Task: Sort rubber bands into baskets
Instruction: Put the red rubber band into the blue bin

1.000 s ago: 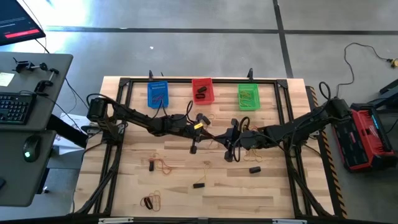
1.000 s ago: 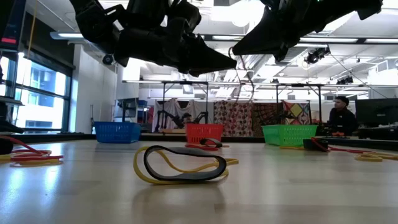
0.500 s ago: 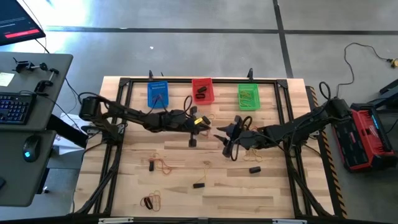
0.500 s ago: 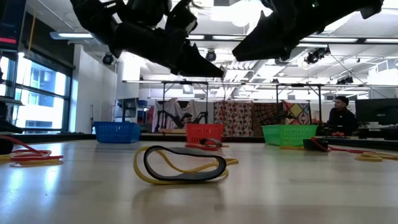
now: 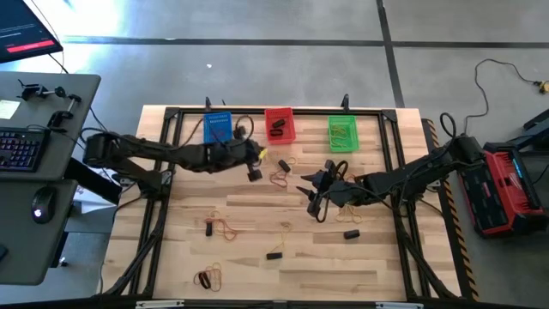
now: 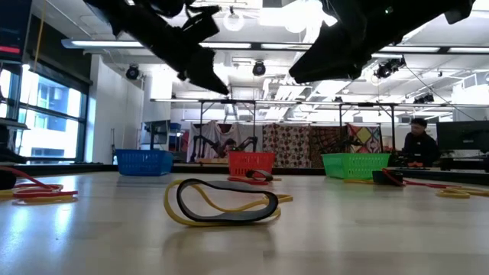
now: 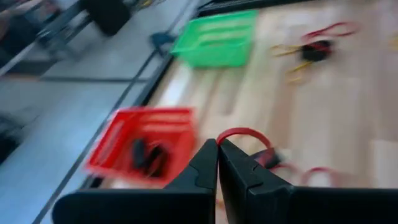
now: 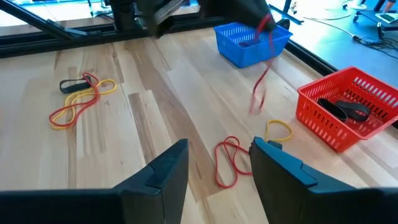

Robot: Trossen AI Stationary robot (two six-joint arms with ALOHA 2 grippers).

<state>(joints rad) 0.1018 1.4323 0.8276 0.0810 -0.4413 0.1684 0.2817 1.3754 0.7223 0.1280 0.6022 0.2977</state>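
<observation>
The left gripper (image 7: 217, 149) has its fingers pressed together on a red rubber band (image 7: 244, 138); the loop comes out just beyond the fingertips as a small arch. In the right wrist view the same band (image 8: 260, 81) hangs down from the closed fingers as a long thin strand, so its long axis is close to vertical and its free end points to the table. The left gripper (image 5: 255, 172) is above the table, between the blue basket (image 5: 217, 130) and the red basket (image 5: 279, 125), a little in front of both.

The right gripper (image 8: 217, 163) has its fingers wide apart and holds nothing. It hovers over the wood with a loose red band (image 8: 229, 160) and a yellow band (image 8: 278, 130) lying just ahead of the fingertips. The red basket (image 8: 349, 106) beyond them already contains black bands, and the green basket (image 7: 216, 39) is farther away from the left fingers.

I judge that the step in hand is to carry the red band to its basket. To do it well, the fingers should stay closed until the hanging end is fully over the basket opening, because a long strand can catch on the rim. Then the fingers should open low, so the band falls inside.
</observation>
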